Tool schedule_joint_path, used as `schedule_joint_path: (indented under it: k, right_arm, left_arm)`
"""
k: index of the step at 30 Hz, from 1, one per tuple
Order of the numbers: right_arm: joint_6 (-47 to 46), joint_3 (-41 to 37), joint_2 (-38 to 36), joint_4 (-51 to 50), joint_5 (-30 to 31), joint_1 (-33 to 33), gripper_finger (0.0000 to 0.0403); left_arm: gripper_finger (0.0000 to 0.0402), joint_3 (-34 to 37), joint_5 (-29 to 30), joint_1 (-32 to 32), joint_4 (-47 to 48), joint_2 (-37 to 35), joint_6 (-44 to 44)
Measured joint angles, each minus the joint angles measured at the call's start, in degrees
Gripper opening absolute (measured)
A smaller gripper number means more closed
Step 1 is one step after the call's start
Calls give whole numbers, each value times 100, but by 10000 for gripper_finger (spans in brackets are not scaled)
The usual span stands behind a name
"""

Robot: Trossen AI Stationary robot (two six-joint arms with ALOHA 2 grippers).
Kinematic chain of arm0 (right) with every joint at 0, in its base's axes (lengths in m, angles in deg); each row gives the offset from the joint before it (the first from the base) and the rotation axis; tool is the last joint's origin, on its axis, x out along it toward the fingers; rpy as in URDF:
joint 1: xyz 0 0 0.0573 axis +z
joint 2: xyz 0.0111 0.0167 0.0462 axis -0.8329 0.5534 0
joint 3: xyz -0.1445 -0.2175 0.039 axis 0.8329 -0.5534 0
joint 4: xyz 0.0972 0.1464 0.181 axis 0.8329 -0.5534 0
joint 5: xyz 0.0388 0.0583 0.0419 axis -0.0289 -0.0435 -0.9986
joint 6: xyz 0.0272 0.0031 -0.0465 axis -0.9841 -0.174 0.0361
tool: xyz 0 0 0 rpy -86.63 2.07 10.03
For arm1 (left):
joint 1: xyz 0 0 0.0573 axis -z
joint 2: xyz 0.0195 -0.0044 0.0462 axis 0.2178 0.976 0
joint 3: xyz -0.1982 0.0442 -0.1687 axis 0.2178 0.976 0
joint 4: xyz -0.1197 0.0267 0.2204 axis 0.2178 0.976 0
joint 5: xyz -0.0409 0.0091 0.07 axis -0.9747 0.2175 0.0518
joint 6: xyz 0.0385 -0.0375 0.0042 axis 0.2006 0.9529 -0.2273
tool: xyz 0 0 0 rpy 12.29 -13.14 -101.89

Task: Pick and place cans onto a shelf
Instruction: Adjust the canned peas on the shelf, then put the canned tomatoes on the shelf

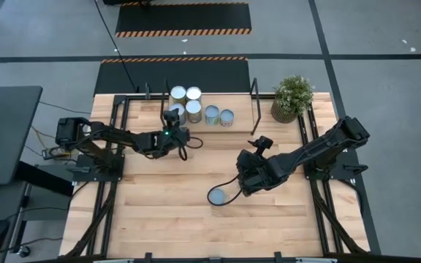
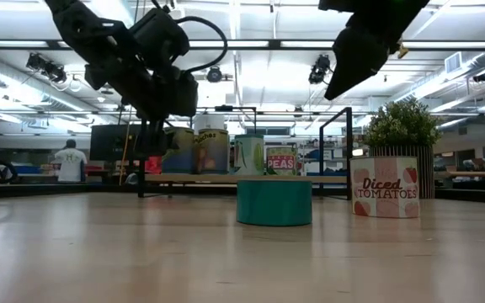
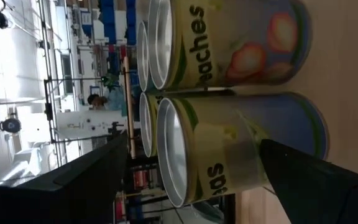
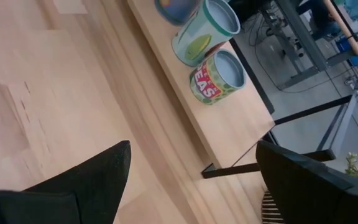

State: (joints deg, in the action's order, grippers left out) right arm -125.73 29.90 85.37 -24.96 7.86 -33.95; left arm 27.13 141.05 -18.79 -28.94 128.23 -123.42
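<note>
Several cans stand on the wooden shelf (image 1: 139,109) at the table's far side: a cluster (image 1: 186,102) and two more (image 1: 219,116) to its right. My left gripper (image 1: 174,123) is open at the shelf's front, rolled onto its side. In the left wrist view (image 3: 194,143) its fingers stand apart just before the nearest can (image 3: 229,149), which rests upright on the board. A teal can (image 1: 218,196) stands on the table, and it shows in the low view (image 2: 274,202). My right gripper (image 1: 241,183) hangs open and empty just right of it, raised off the table (image 2: 343,80).
A "Diced Tomatoes" can (image 2: 384,187) stands on the table right of the teal can; my right arm hides it in the high view. A potted plant (image 1: 292,97) stands at the far right corner. Black shelf uprights (image 1: 254,102) rise at the shelf's ends. Bare tabletop (image 1: 159,212) lies near.
</note>
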Motion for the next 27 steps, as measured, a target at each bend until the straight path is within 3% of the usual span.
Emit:
schedule_joint_path:
  k: [16,27]
  right_arm:
    - [263,-2,4,350,-4,-1,354]
    - [248,0,9,401,-187,-1,354]
  left_arm:
    - [375,0,-244,-260,-71,2,300]
    - [375,4,-316,194,-60,-126,667]
